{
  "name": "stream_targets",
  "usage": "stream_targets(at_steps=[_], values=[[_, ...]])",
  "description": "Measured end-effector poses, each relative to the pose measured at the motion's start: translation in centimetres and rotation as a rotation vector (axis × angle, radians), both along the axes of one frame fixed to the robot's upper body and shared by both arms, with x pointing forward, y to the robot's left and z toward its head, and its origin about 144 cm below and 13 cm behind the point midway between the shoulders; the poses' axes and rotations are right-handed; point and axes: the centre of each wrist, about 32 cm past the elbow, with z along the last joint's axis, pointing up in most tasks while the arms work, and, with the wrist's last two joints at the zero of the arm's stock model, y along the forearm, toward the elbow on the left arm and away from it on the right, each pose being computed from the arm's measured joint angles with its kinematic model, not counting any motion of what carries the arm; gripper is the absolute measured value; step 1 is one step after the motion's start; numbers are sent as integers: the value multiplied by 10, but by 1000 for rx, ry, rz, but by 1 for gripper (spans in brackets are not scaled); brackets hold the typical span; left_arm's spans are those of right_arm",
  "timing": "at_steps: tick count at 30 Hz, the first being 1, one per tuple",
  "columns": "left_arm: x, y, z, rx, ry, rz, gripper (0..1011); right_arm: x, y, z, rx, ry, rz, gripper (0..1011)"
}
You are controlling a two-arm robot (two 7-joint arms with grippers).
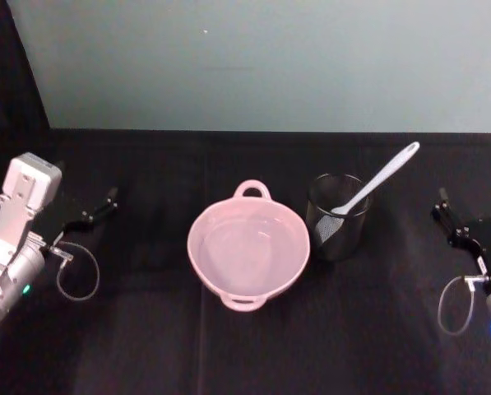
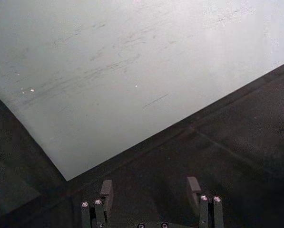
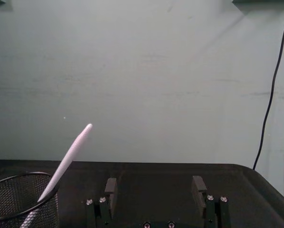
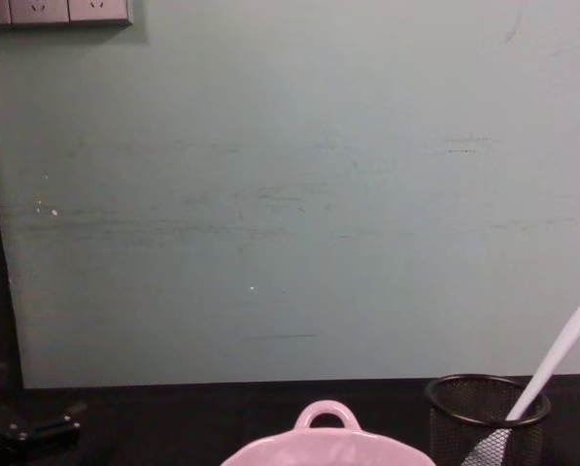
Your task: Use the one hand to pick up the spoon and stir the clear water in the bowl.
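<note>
At lower centre of the head view, the pink bowl (image 1: 248, 246) holds clear water on the black table (image 1: 146, 346). Just right of it, the white spoon (image 1: 375, 185) leans in the black mesh cup (image 1: 337, 216). The left claw (image 1: 104, 205) sits at mid-left, spread and empty. The right claw (image 1: 472, 197) sits at mid-right, also spread and empty.

the bowl (image 1: 248, 248) sits mid-table (image 1: 146, 346) with the mesh cup (image 1: 337, 216) just to its right. the spoon (image 1: 375, 183) stands in the cup, leaning right. the left gripper (image 1: 105, 202) lies far left, the right gripper (image 1: 471, 202) far right.
</note>
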Motion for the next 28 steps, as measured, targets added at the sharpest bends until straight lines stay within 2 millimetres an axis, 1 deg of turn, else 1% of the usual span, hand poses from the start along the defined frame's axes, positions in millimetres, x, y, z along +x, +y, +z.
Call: stream_targets(at_steps=[28], values=[[0,0,0,0,0,0,1011,-2,1,4,7,6,-3,1002]])
